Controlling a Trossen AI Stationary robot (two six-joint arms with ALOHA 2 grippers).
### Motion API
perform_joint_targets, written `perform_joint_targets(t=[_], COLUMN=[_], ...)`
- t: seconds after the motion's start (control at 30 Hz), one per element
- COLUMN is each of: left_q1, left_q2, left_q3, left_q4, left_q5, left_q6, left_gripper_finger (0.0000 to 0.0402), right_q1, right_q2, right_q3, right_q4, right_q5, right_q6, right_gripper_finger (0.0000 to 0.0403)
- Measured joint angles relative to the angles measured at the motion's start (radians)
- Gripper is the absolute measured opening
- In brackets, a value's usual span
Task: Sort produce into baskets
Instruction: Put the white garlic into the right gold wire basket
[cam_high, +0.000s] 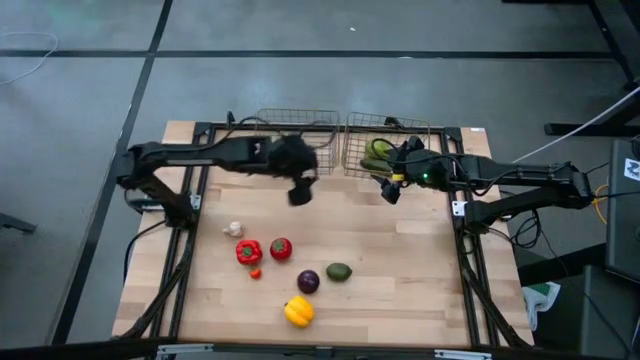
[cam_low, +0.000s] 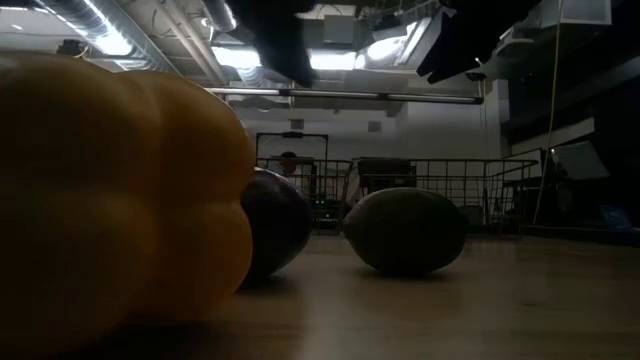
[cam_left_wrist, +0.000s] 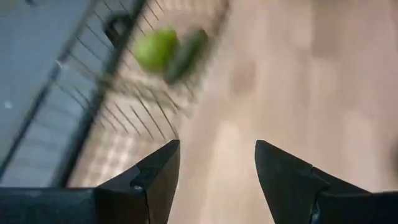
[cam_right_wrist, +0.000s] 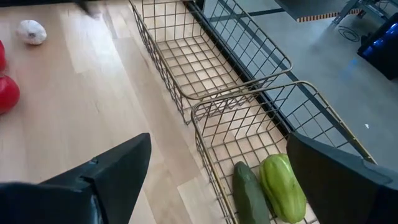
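Both wire baskets sit side by side at the far edge of the worktop (cam_high: 400, 260). The left basket (cam_high: 297, 128) looks bare, while the right basket (cam_high: 392, 146) has a light green pepper (cam_right_wrist: 283, 186) and a dark green cucumber (cam_right_wrist: 250, 194) lying next to each other. The left hand (cam_high: 300, 192) hangs over the worktop just in front of the left basket, fingers partly open, nothing in them. The right hand (cam_high: 390, 190) is by the right basket's front edge, wide open and also empty. Loose near the front: white garlic (cam_high: 234, 229), red pepper (cam_high: 248, 251), tomato (cam_high: 281, 248), tiny orange bit (cam_high: 255, 272), purple ball (cam_high: 308, 281), dark green avocado (cam_high: 339, 271), yellow pepper (cam_high: 298, 311).
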Motion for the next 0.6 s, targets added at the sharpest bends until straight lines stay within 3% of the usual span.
perform_joint_targets(t=[0.37,0.6], left_q1=[-0.209,-0.33], left_q2=[-0.067,-0.072], left_q3=[-0.001,-0.05], left_q4=[-0.471,-0.484], left_q5=[0.002,0.003], left_q6=[-0.271,-0.373], left_gripper_finger=[0.0205,0.0205], right_q1=[0.0,0.0], right_q2=[0.0,0.0], right_q3=[0.0,0.0], right_q4=[0.002,0.002], right_q5=[0.0,-0.129], right_q6=[0.0,0.001], right_gripper_finger=[0.0374,0.0374])
